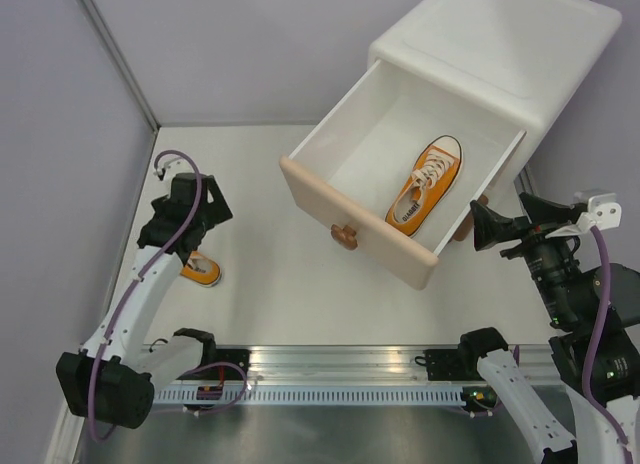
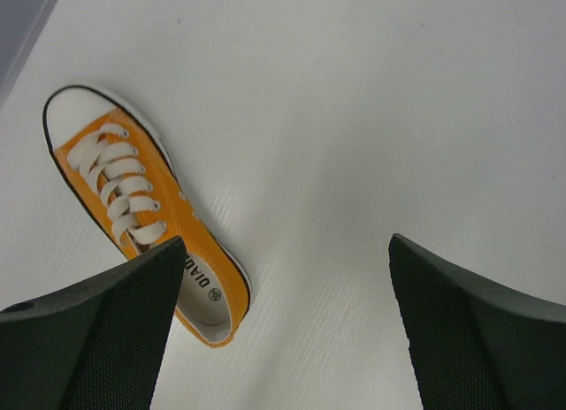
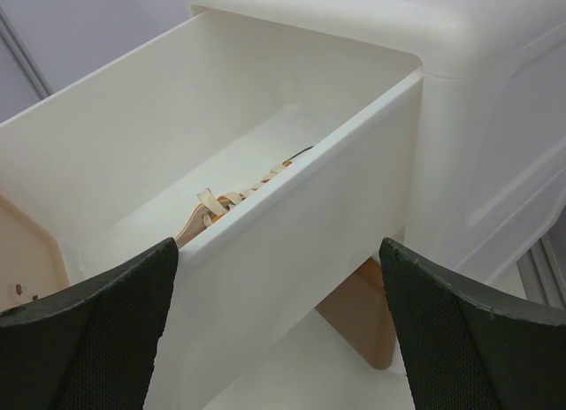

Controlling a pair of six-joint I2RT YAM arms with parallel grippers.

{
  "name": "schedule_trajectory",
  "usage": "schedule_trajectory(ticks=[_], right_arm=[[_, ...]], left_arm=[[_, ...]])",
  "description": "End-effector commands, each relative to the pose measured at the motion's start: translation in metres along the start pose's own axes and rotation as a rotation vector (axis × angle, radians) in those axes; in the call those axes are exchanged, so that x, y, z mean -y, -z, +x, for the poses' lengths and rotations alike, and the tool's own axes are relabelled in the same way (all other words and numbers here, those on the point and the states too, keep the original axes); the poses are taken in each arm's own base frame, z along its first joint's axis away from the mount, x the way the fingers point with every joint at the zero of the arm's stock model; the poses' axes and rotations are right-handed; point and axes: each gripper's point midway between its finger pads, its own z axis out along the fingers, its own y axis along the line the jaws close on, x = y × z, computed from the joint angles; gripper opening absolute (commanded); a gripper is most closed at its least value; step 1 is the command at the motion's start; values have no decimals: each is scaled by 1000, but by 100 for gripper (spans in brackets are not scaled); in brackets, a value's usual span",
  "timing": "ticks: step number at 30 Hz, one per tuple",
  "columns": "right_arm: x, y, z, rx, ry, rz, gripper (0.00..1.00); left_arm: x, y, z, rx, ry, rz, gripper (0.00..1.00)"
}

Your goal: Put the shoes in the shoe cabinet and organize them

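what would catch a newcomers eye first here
The white shoe cabinet at the far right, its beige-fronted upper drawer pulled wide open with one orange sneaker lying inside. A second orange sneaker lies on the table at the left, under the open left gripper. The right gripper, also open, faces the drawer's side wall.

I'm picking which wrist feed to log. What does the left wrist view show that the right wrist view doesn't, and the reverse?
Only the left wrist: an orange sneaker lying whole on the white table, laces up. Only the right wrist: the white cabinet with its drawer pulled out, and just the laces of a second sneaker peeking over the drawer wall. Both: an open, empty gripper at the bottom edge, the left gripper and the right gripper.
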Motion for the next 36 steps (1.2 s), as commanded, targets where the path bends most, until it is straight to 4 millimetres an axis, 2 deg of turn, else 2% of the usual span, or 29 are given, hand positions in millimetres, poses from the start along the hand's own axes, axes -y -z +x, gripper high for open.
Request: schedule_trajectory(ticks=[1, 2, 4, 7, 10, 16, 22, 27, 32, 36], right_arm=[[-3, -2, -3, 30, 14, -21, 98], [-3, -2, 0, 23, 14, -23, 98], [-2, -3, 4, 16, 16, -22, 98], [-1, -3, 6, 15, 17, -19, 98], [-1, -2, 9, 13, 20, -17, 98], [1, -1, 15, 15, 31, -17, 98], [3, 3, 15, 22, 50, -8, 98], [7, 5, 17, 24, 64, 6, 98], [8, 6, 19, 22, 71, 10, 98], [9, 5, 22, 20, 75, 13, 98]], left_arm=[[-9, -11, 23, -32, 113, -37, 97], [-16, -16, 37, -57, 112, -68, 97], [-25, -23, 52, -77, 136, -99, 96], [-35, -28, 62, -86, 183, -134, 95], [-52, -34, 81, -119, 231, -183, 93], [-83, -40, 100, -160, 355, -272, 90], [-96, -42, 123, -191, 488, -322, 82], [-105, -43, 136, -200, 504, -375, 77], [-107, -41, 147, -212, 557, -391, 72], [-105, -35, 125, -142, 575, -357, 72]])
